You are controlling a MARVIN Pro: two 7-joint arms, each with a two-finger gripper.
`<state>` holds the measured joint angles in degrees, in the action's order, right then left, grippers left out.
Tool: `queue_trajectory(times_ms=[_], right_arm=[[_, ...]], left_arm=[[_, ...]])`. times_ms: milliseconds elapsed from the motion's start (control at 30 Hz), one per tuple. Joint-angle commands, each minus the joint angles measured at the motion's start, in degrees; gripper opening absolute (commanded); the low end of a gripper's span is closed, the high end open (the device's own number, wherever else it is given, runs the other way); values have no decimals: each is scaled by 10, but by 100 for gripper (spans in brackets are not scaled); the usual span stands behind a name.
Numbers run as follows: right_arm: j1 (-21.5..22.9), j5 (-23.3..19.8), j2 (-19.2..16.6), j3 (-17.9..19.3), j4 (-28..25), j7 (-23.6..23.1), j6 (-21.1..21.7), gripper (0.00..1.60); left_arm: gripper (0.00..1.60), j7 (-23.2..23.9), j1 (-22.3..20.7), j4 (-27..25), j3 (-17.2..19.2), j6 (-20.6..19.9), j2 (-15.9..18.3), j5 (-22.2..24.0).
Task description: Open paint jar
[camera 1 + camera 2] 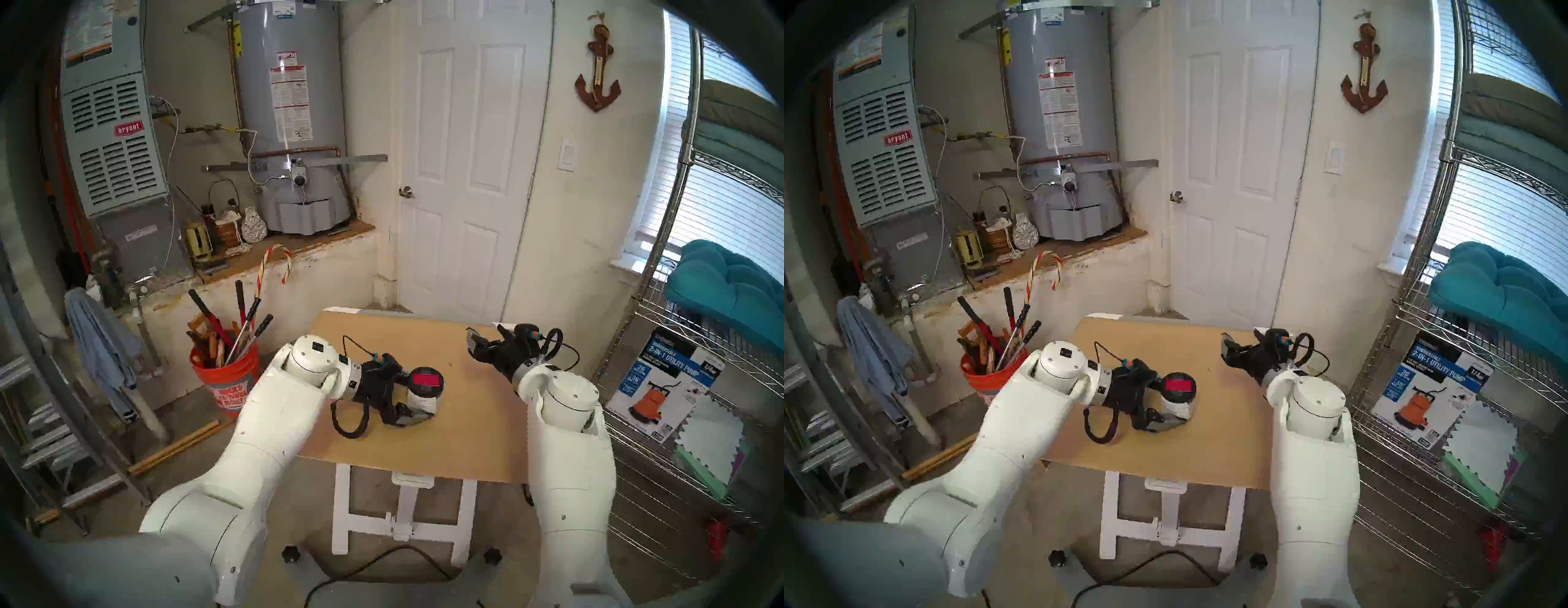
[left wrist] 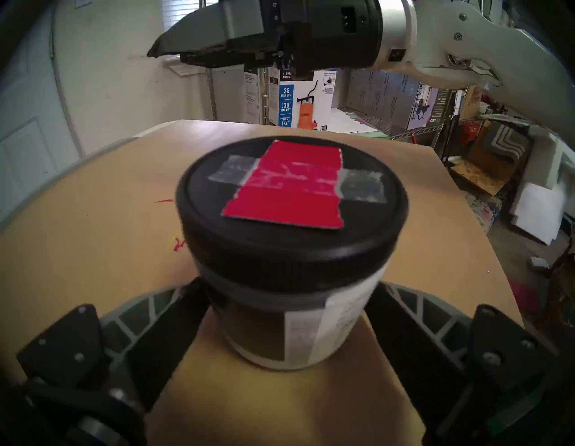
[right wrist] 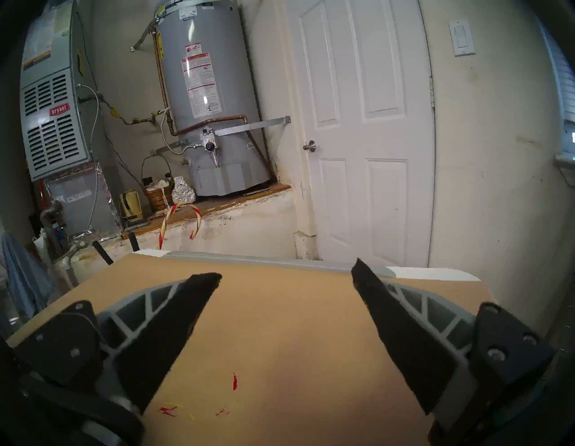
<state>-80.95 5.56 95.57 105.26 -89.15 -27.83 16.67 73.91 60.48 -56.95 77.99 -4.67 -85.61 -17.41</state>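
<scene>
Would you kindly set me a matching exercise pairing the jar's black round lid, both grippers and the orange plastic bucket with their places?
1. black round lid
2. left gripper
3. right gripper
4. orange plastic bucket

A. on the floor, holding tools
B. on the white-labelled paint jar
C. open over the tan table
D. open around the jar

Pairs: 1-B, 2-D, 3-C, 4-A

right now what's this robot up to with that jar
It is set up to open a paint jar standing upright on the brown tabletop. The left gripper has its fingers on either side of the jar's body below the black lid, which is still on; whether they press the jar is unclear. The right gripper hangs open and empty over the far right part of the table, away from the jar.
</scene>
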Motion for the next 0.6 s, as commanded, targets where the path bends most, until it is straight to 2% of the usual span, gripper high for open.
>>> queue_trajectory(times_ms=[0,33,67,133,233,300,367,467,500,533,567], right_arm=[[8,-1,0,-2,-12,1,-1,160],[8,-1,0,-2,-12,1,-1,160],[8,-1,0,-2,-12,1,-1,160],[8,-1,0,-2,-12,1,-1,160],[8,-1,0,-2,-12,1,-1,160],[8,-1,0,-2,-12,1,-1,160],[8,-1,0,-2,-12,1,-1,160],[8,-1,0,-2,-12,1,-1,160],[8,-1,0,-2,-12,1,-1,160],[8,-1,0,-2,-12,1,-1,160],[8,-1,0,-2,-12,1,-1,160]], left_arm=[[110,-5,-18,2,4,3,-3,2],[117,-5,-18,3,5,4,-4,2],[115,-4,-19,4,5,5,-4,3],[99,-7,-21,10,6,8,-5,3],[92,-9,-24,15,9,11,-3,3],[63,-11,-24,15,10,11,-2,2],[69,-11,-26,18,12,13,-1,3],[61,-10,-27,21,13,16,0,4],[39,-10,-28,21,14,17,0,4],[28,-10,-27,21,14,17,1,4],[24,-10,-27,21,15,17,1,4]])
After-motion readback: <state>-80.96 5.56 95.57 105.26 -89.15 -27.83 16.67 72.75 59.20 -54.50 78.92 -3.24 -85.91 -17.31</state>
